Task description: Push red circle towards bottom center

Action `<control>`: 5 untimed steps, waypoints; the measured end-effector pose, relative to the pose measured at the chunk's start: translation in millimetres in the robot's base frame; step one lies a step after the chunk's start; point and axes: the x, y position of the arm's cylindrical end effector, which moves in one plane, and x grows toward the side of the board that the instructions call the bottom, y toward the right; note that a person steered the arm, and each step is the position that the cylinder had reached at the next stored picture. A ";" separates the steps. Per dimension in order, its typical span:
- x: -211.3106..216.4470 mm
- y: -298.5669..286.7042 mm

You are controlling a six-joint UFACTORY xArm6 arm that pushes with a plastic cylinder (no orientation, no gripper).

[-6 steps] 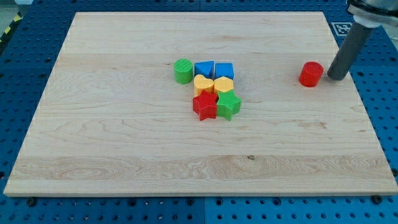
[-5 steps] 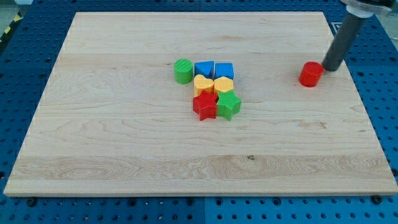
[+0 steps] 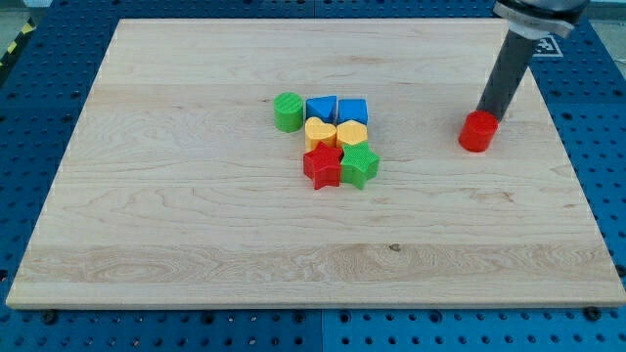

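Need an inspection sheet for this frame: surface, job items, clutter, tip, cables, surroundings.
Surface: wooden board, flat, lying on a blue perforated base.
Job's things: red circle at the view's right, apart from the other blocks.
Clutter: tight cluster near centre: green circle, two blue blocks, yellow heart, yellow hexagon, red star, green star.
Grippers: none; my tip is at the red circle's upper-right edge, apparently touching.
Cables: nothing seen.
Surroundings: blue pegboard; a black-and-white marker partly hidden behind the arm.
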 end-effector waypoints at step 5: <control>28.1 -26.4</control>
